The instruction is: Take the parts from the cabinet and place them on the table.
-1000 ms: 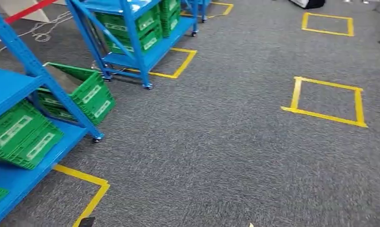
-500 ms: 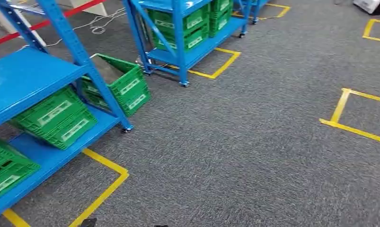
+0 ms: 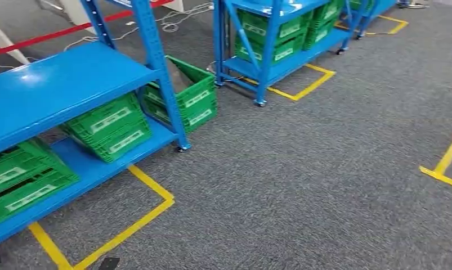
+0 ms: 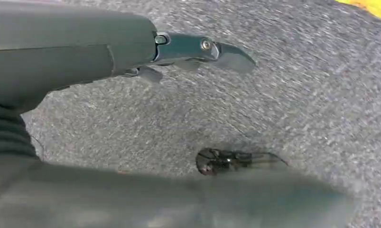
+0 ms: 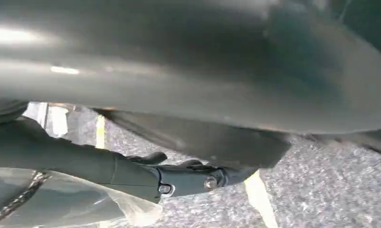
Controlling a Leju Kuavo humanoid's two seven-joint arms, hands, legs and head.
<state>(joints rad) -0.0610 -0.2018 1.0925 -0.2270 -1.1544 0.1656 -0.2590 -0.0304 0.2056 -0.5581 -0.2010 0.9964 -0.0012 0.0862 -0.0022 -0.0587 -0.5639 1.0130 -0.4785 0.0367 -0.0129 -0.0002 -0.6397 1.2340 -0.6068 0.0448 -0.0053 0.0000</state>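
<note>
green crates (white labels unreadable), blue cabinet

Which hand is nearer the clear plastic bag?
Right. The plastic bag is right against the right hand; the left hand hangs over carpet, no bag near.

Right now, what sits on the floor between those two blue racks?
In the head view, a green crate sits between the near blue rack and the far blue rack.
</note>
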